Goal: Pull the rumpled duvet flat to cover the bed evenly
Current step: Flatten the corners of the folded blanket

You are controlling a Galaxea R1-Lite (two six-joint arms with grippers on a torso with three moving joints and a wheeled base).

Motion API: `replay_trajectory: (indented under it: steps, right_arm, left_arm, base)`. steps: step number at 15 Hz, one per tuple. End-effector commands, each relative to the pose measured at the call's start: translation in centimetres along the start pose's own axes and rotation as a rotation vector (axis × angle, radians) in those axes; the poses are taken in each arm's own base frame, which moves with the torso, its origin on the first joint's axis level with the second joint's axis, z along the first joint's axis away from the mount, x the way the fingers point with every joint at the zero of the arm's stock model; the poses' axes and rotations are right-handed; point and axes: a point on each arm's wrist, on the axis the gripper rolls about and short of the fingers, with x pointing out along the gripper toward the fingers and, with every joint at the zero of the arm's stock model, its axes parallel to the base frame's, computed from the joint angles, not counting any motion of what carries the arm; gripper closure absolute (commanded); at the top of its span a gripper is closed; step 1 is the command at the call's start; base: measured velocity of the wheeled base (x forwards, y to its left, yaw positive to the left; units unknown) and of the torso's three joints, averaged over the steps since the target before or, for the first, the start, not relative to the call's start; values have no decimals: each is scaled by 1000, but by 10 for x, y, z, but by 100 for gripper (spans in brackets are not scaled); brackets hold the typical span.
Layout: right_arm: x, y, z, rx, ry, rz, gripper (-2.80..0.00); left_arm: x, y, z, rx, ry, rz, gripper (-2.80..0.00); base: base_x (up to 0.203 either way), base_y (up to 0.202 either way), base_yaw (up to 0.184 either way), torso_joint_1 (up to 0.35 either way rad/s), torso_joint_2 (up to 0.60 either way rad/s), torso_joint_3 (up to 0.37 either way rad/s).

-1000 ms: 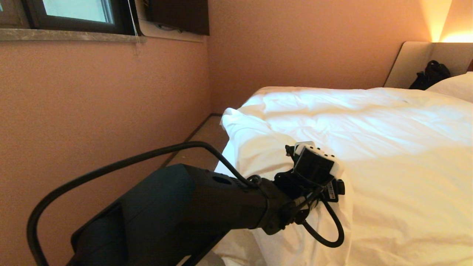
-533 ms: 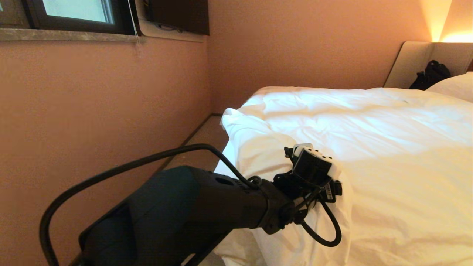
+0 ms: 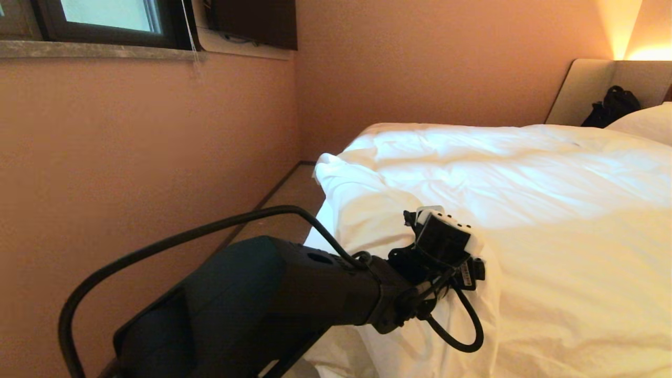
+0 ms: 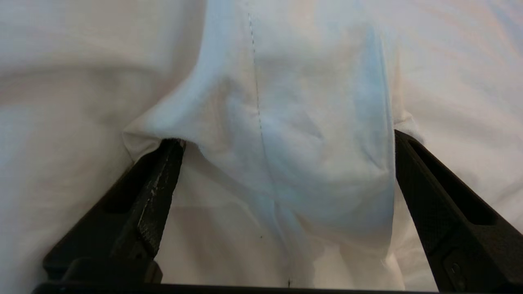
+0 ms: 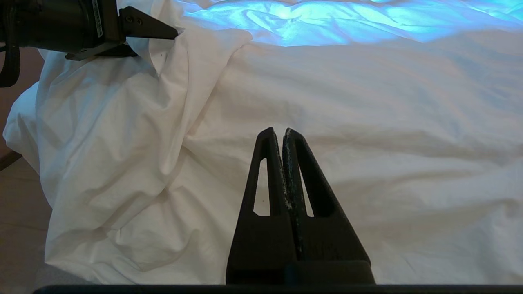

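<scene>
The white puffy duvet (image 3: 525, 199) lies over the bed, whose beige headboard (image 3: 583, 89) shows at the far right. Its near left corner is bunched and hangs over the edge. My left arm reaches to that corner, and in the head view the wrist camera (image 3: 441, 239) hides the fingers. In the left wrist view the left gripper (image 4: 286, 136) is open wide, with a stitched fold of duvet (image 4: 294, 134) bulging between the fingers. My right gripper (image 5: 282, 130) is shut and empty, hovering in front of the duvet (image 5: 367, 102); the left gripper's finger (image 5: 149, 28) shows beyond it.
A pink wall runs close along the bed's left side, leaving a narrow strip of floor (image 3: 283, 205). A window and a dark TV (image 3: 252, 21) are on that wall. A white pillow (image 3: 643, 123) and a black bag (image 3: 611, 105) sit by the headboard.
</scene>
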Motion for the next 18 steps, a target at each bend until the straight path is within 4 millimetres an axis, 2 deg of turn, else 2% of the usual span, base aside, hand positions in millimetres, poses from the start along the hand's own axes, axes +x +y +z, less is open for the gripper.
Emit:
replay_trajectory:
  steps: [1, 7, 12, 18]
  right_arm:
    - [0, 0, 0, 0, -1, 1, 0]
    - [0, 0, 0, 0, -1, 1, 0]
    - [0, 0, 0, 0, -1, 1, 0]
    - [0, 0, 0, 0, -1, 1, 0]
  left_arm:
    - [0, 0, -2, -2, 3, 3, -280]
    - [-1, -2, -5, 1, 11, 0, -280]
    - [-12, -15, -12, 20, 41, -12, -280]
    - [-10, -14, -15, 26, 49, -8, -280]
  base:
    - [0, 0, 0, 0, 0, 0]
    - [0, 0, 0, 0, 0, 0]
    - [0, 0, 0, 0, 0, 0]
    - [0, 0, 0, 0, 0, 0]
